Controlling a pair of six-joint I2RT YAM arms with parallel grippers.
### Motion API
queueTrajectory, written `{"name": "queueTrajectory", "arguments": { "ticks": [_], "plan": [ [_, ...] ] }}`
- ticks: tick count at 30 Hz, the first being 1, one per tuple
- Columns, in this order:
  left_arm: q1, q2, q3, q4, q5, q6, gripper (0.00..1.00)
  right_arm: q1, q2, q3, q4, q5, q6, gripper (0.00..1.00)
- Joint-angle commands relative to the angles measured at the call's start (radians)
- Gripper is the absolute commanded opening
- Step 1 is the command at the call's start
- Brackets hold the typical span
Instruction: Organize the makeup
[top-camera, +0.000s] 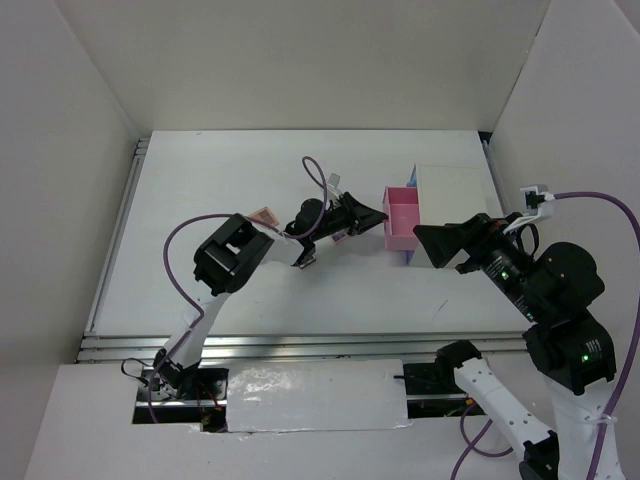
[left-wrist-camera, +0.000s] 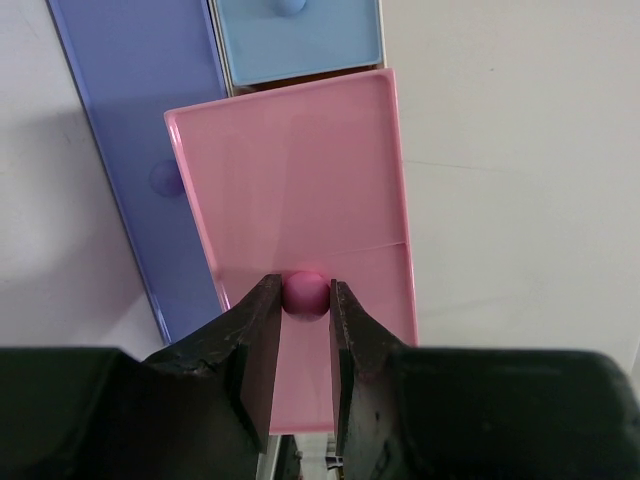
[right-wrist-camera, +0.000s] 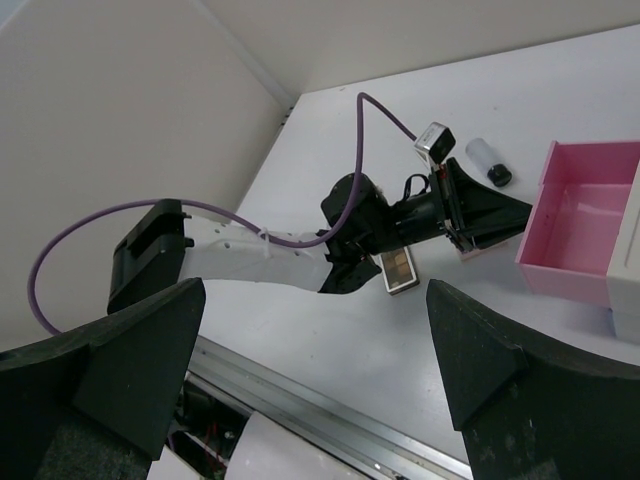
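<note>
The left gripper (left-wrist-camera: 304, 288) has its jaws pinched narrow on the round pink knob (left-wrist-camera: 306, 296) of the pink drawer (left-wrist-camera: 300, 170). In the top view this drawer stands pulled out of the white box (top-camera: 455, 195) toward 9 o'clock. In the left wrist view a blue drawer (left-wrist-camera: 300, 35) sits at 12 o'clock of the pink one and a violet drawer (left-wrist-camera: 135, 150) at 9 o'clock.

The right gripper (right-wrist-camera: 315, 295) hovers above the bench (top-camera: 200, 180) at 4 o'clock of the pink drawer in the top view, jaws wide and holding nothing.

The makeup in sight lies outside the drawer:
- 1 brown palette (right-wrist-camera: 400, 270) lies flat on the bench beneath the left wrist.
- 1 small clear black-capped bottle (right-wrist-camera: 488, 160) lies on its side at 10 o'clock of the drawer front in the right wrist view.
- 2 more palettes are partly hidden by the left arm.
</note>
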Motion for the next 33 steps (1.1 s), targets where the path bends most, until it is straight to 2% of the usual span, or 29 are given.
{"name": "queueTrajectory", "arguments": {
  "ticks": [1,4,5,8,10,11,12,15,17,19,20,22,23,24,25,26,27,29,31,33],
  "plan": [
    [0.015,-0.06,0.006,0.015,0.003,0.056,0.24,-0.002,0.014,-0.008,0.034,-0.013,-0.011,0.99],
    [0.015,-0.071,0.002,0.015,0.003,0.058,0.39,0.0,0.016,-0.008,0.035,-0.01,-0.015,0.99],
    [0.017,-0.086,-0.001,0.009,-0.002,0.068,0.5,0.0,0.019,-0.008,0.032,-0.01,-0.017,0.99],
    [0.017,-0.125,-0.044,-0.016,-0.026,0.103,0.65,0.0,0.023,-0.006,0.031,-0.008,-0.023,0.99],
    [0.023,-0.175,-0.078,-0.047,-0.039,0.123,0.69,0.0,0.028,-0.008,0.032,-0.011,-0.023,0.99],
    [0.026,-0.192,-0.089,-0.059,-0.05,0.151,0.76,0.0,0.028,-0.008,0.032,-0.011,-0.025,1.0],
    [0.032,-0.23,-0.099,-0.074,-0.056,0.163,0.97,0.0,0.032,-0.009,0.034,-0.015,-0.025,1.0],
    [0.049,-0.312,-0.144,-0.158,-0.097,0.217,0.99,0.001,0.037,-0.008,0.037,-0.018,-0.023,1.0],
    [0.063,-0.38,-0.15,-0.356,-0.178,0.278,0.99,0.0,0.042,-0.005,0.035,-0.021,-0.025,1.0],
    [0.066,-0.415,-0.074,-0.608,-0.294,0.32,1.0,0.0,0.04,-0.002,0.032,-0.016,-0.025,1.0],
    [0.063,-0.421,-0.029,-0.882,-0.445,0.347,0.99,-0.002,0.04,-0.003,0.032,-0.013,-0.026,1.0],
    [0.061,-0.39,0.161,-1.136,-0.589,0.351,1.0,0.0,0.039,-0.005,0.034,-0.013,-0.025,1.0],
    [0.064,-0.32,0.236,-1.358,-0.643,0.349,0.99,-0.002,0.04,-0.005,0.035,-0.011,-0.023,1.0],
    [0.067,-0.279,0.41,-1.446,-0.721,0.357,0.99,-0.002,0.04,-0.006,0.034,-0.013,-0.023,1.0],
    [0.067,-0.178,0.507,-1.525,-0.749,0.386,0.99,0.001,0.042,-0.006,0.034,-0.016,-0.022,1.0],
    [0.067,-0.119,0.601,-1.674,-0.779,0.392,0.99,0.0,0.045,-0.006,0.035,-0.016,-0.022,1.0],
    [0.069,-0.07,0.779,-1.729,-0.815,0.415,0.99,-0.002,0.046,-0.006,0.034,-0.018,-0.022,1.0],
    [0.073,0.054,0.949,-1.818,-0.83,0.43,0.99,0.001,0.049,-0.005,0.032,-0.015,-0.025,1.0],
    [0.084,0.108,0.982,-1.828,-0.835,0.433,0.99,0.003,0.051,-0.003,0.026,-0.016,-0.025,1.0],
    [0.093,0.115,0.936,-1.768,-0.817,0.436,0.99,0.003,0.051,-0.002,0.025,-0.011,-0.026,1.0]
  ]
}}
